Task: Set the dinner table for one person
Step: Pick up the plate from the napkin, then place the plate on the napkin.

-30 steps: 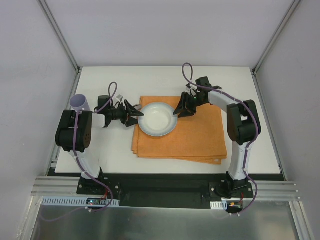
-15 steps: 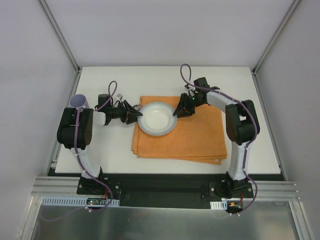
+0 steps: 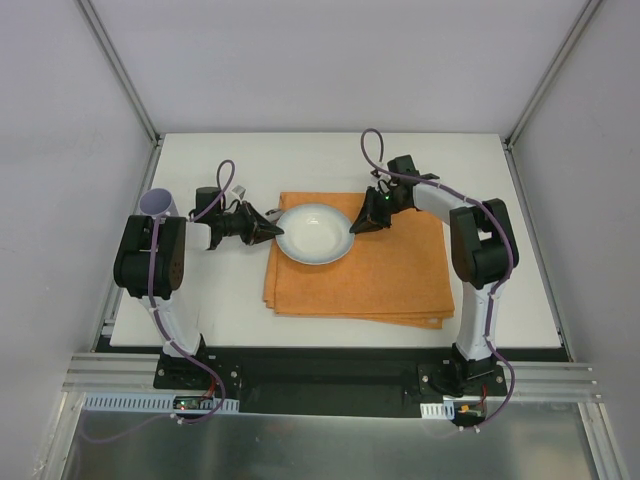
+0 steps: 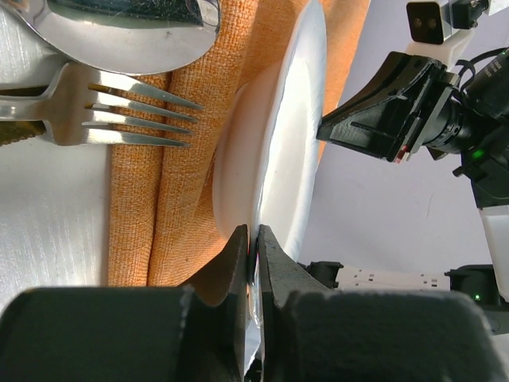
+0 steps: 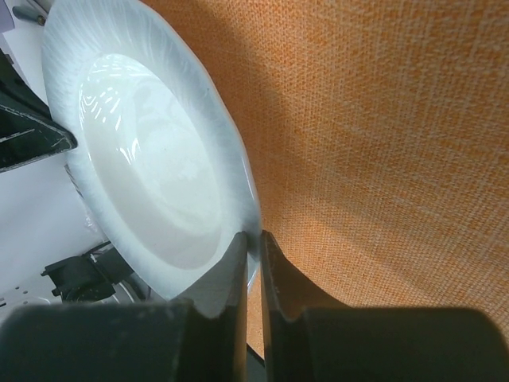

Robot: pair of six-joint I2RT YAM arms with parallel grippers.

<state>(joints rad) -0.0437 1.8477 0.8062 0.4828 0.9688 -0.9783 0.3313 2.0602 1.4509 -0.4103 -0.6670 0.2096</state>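
Note:
A white plate (image 3: 315, 233) lies on the left part of an orange placemat (image 3: 380, 270), which is spread on the dinner table (image 3: 450, 160). My left gripper (image 3: 270, 232) is shut on the plate's left rim, and in its wrist view the rim (image 4: 278, 159) runs between the closed fingertips of the left gripper (image 4: 253, 239). My right gripper (image 3: 357, 226) is shut on the opposite rim. In the right wrist view the right gripper (image 5: 254, 243) pinches the plate (image 5: 151, 159) over the placemat (image 5: 382, 143).
A fork (image 4: 119, 119) and a spoon (image 4: 127, 28) lie at the placemat's left edge (image 4: 167, 207), close to the left gripper. A pale purple cup (image 3: 157, 205) stands at the table's left edge beside the left arm. Grey walls close in the table.
Both grippers have closed from open onto opposite rims of the plate. The plate is still in about the same place.

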